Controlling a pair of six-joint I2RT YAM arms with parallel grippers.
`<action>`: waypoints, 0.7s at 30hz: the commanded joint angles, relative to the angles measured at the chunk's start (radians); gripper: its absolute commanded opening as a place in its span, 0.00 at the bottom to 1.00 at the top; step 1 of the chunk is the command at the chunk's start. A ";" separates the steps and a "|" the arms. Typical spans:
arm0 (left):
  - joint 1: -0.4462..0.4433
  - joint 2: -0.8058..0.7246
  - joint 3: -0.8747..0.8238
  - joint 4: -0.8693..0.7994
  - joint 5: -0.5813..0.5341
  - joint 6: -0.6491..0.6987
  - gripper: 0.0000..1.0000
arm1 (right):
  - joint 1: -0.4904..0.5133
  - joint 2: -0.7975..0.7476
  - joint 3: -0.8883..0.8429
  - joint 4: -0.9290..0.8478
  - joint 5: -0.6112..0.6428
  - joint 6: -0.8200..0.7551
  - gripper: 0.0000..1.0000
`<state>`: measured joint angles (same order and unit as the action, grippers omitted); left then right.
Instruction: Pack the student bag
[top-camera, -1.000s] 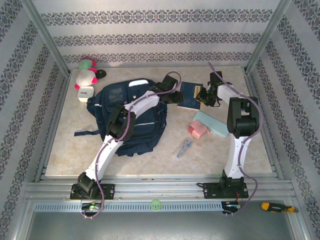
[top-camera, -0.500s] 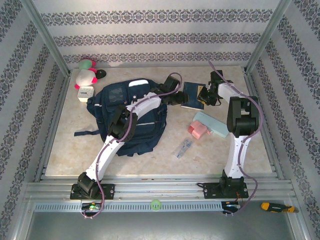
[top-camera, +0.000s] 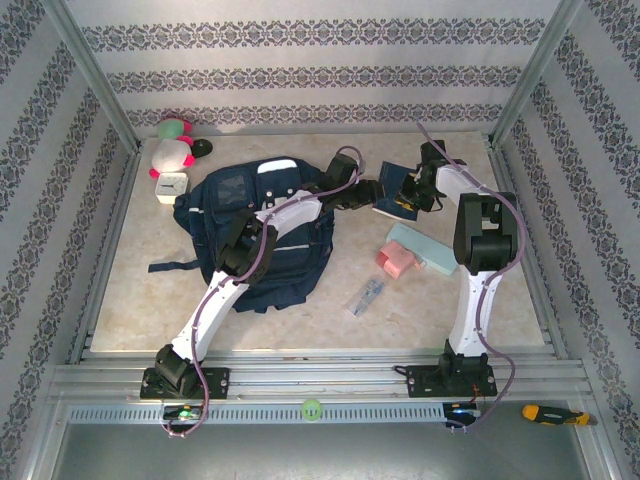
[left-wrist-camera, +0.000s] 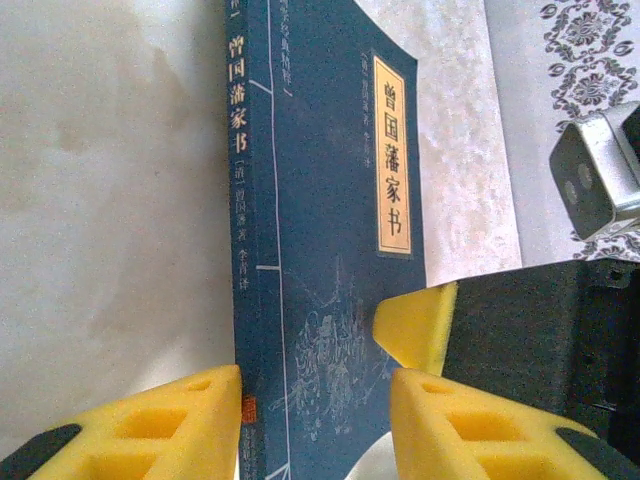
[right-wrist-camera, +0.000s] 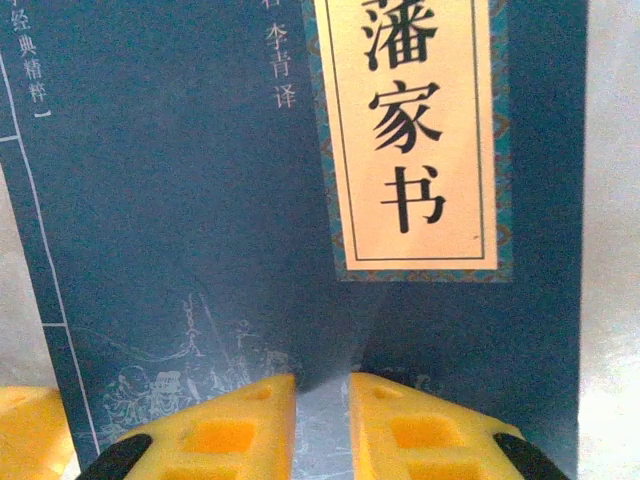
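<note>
The blue book (top-camera: 388, 180) has slid right and turned a little, still flat on the table (top-camera: 300, 325), between both jaws. The right jaws have narrowed almost together against its cover. The left jaws straddle its end, apart. Neither grip is certain. The student bag (top-camera: 200, 225) lies behind the left jaws, awaiting it.

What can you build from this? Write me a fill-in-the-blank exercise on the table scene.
The backpack lies partly under the ___ arm.
The book has a dark ___ cover.
The small box beside the pale box is ___.
Missing words: left, blue, pink.
</note>
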<state>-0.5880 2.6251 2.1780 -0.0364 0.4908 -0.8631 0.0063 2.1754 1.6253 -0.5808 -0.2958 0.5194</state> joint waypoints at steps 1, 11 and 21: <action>-0.033 0.016 -0.001 0.147 0.073 -0.050 0.42 | 0.011 0.030 0.021 -0.039 -0.023 -0.010 0.21; -0.031 -0.011 -0.004 -0.064 -0.092 0.083 0.42 | 0.004 -0.009 0.039 -0.060 -0.035 -0.015 0.36; -0.029 -0.014 -0.006 -0.089 -0.111 0.111 0.43 | -0.131 -0.075 0.007 -0.103 -0.006 -0.054 0.48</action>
<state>-0.6098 2.6339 2.1662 -0.0563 0.4099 -0.7845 -0.0875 2.1296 1.6405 -0.6353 -0.3214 0.4927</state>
